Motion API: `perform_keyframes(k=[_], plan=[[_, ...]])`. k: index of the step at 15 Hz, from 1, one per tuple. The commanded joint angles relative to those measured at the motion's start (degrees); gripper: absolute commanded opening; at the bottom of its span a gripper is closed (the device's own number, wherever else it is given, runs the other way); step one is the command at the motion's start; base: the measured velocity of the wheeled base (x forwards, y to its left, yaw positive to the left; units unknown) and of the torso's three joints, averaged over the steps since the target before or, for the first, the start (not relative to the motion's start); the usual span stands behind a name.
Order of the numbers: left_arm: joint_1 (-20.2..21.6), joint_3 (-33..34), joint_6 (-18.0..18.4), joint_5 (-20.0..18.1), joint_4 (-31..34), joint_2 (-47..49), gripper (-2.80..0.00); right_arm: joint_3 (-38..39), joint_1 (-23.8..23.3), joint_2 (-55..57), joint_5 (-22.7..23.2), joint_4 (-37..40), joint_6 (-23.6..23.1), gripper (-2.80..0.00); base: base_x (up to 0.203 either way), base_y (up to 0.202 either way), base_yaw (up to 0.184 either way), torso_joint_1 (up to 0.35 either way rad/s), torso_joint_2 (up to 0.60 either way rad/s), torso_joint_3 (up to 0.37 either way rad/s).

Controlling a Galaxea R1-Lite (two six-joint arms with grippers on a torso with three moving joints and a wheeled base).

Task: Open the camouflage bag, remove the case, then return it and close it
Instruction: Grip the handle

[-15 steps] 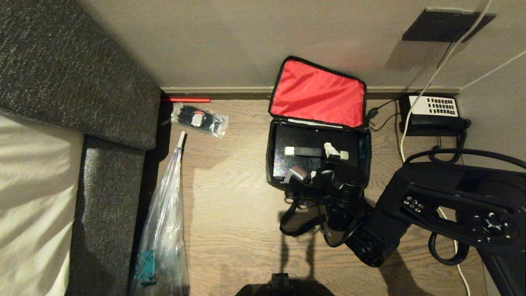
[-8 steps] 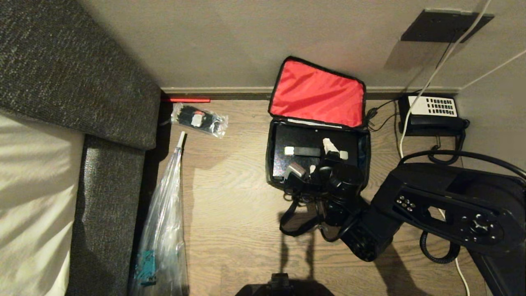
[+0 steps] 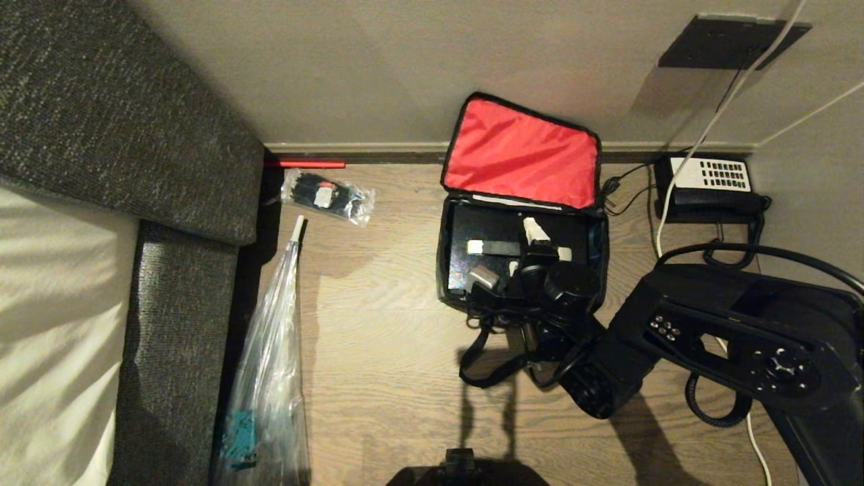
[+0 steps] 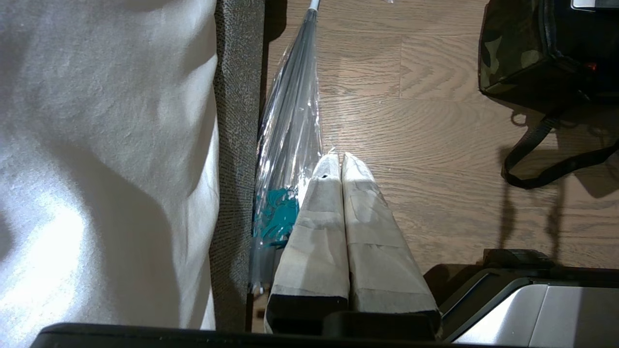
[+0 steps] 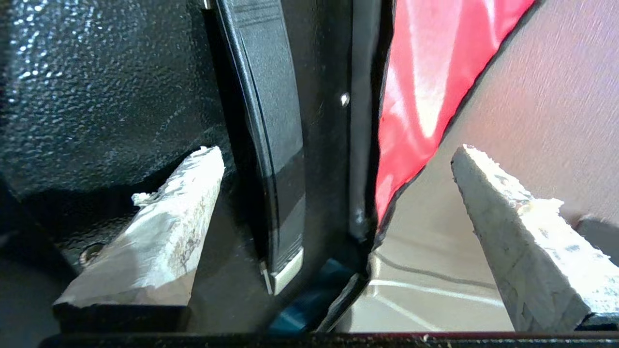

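The bag (image 3: 523, 223) sat open on the floor against the wall, red lid up, the case (image 3: 499, 233) flat inside. The right claw (image 3: 511, 253) hung spread wide directly over it, straddling the handle (image 5: 271, 145); the case's long side ran left-right. The left claw (image 4: 338, 166), pressed closed, waited well away.

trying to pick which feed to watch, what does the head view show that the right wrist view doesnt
Only the head view: the whole open camouflage bag on the floor, the telephone, the clear plastic bag and the small packet.

Only the right wrist view: the gap between the open right gripper fingers, above the case.

Both: the black case inside the bag and the red lid lining.
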Motion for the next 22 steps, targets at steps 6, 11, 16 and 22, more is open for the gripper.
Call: perform_keyframes(k=[6,11,16,22], plan=[[0.01,0.12,0.00,-0.02,-0.01,0.07,-2.80,-4.48,-0.41,2.61,-0.32,-0.65,-1.44,0.00,0.000,0.000,0.000,0.000,0.00,0.000],[0.01,0.09,0.00,-0.02,-0.01,0.07,-2.80,-7.72,-1.47,4.95,-0.19,-0.73,-1.72,0.00,0.000,0.000,0.000,0.000,0.00,0.000],[0.01,0.11,0.00,-0.02,-0.01,0.07,-2.80,-9.71,-3.36,6.44,-0.04,-0.70,-2.94,0.00,0.000,0.000,0.000,0.000,0.00,0.000],[0.01,0.09,0.00,-0.02,-0.01,0.07,-2.80,-10.30,-3.29,7.86,-0.50,-0.66,-2.22,0.00,0.000,0.000,0.000,0.000,0.00,0.000]])
